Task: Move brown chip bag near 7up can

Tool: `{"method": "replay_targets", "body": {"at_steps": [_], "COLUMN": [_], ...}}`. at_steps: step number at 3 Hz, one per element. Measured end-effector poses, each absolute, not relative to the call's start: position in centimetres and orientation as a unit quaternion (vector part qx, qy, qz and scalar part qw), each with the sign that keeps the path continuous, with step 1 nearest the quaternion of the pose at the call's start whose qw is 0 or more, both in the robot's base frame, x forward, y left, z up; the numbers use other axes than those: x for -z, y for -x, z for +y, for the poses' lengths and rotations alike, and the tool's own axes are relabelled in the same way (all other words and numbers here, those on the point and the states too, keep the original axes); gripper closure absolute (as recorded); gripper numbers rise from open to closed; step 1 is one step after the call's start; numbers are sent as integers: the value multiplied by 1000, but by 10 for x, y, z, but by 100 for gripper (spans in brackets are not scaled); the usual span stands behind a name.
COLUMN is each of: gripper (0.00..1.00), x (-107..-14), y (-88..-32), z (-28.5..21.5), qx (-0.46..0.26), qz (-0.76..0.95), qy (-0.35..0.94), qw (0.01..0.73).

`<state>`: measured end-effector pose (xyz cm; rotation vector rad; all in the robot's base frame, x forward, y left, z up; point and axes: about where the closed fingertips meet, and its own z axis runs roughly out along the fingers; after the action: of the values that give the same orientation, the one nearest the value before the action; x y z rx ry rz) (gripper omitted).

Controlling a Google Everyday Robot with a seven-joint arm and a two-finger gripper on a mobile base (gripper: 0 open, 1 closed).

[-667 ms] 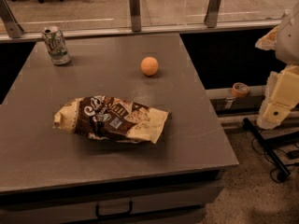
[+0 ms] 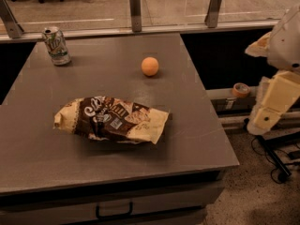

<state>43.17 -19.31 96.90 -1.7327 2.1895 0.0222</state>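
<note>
The brown chip bag lies flat on the grey table, near its middle, with its dark brown centre and cream ends running left to right. The 7up can stands upright at the table's far left corner, well away from the bag. My arm hangs off the table's right side, and its cream end with the gripper points down beside the table, far from both the bag and the can. It holds nothing that I can see.
A small orange ball sits on the far middle of the table, between the can and the right edge. A roll of tape lies on a low ledge to the right. Railing posts stand behind the table.
</note>
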Motion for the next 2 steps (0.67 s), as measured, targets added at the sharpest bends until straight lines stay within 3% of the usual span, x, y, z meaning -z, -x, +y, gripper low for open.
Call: {"method": "replay_targets", "body": {"at_steps": [2], "gripper": [0], "x": [-934], "y": [-404], "z": [-90], "qx": [-120], "qz": [734], "qy": [636], "qw": [207]}}
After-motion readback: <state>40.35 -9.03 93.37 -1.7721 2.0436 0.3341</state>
